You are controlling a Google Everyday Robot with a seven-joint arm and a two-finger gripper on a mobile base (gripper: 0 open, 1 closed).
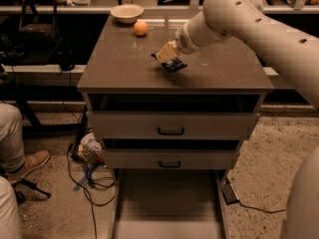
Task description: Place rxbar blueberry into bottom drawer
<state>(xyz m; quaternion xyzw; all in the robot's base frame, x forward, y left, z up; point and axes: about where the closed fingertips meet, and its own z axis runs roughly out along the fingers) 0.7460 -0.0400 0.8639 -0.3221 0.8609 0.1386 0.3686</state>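
Observation:
The rxbar blueberry [174, 64], a small dark blue bar with pale print, hangs tilted just above the middle of the cabinet top [119, 63]. My gripper [166, 55] is shut on its upper end, with the white arm reaching in from the upper right. The bottom drawer [168, 203] is pulled out at the cabinet's foot, a long shallow grey tray with a bare floor. It lies well below and in front of the bar.
An orange [141, 28] and a pale bowl [126, 13] sit at the back left of the cabinet top. The two upper drawers [171, 128] with black handles are shut. Cables and a bag [89, 148] lie on the floor left; a person's leg and shoe [20, 158] are at far left.

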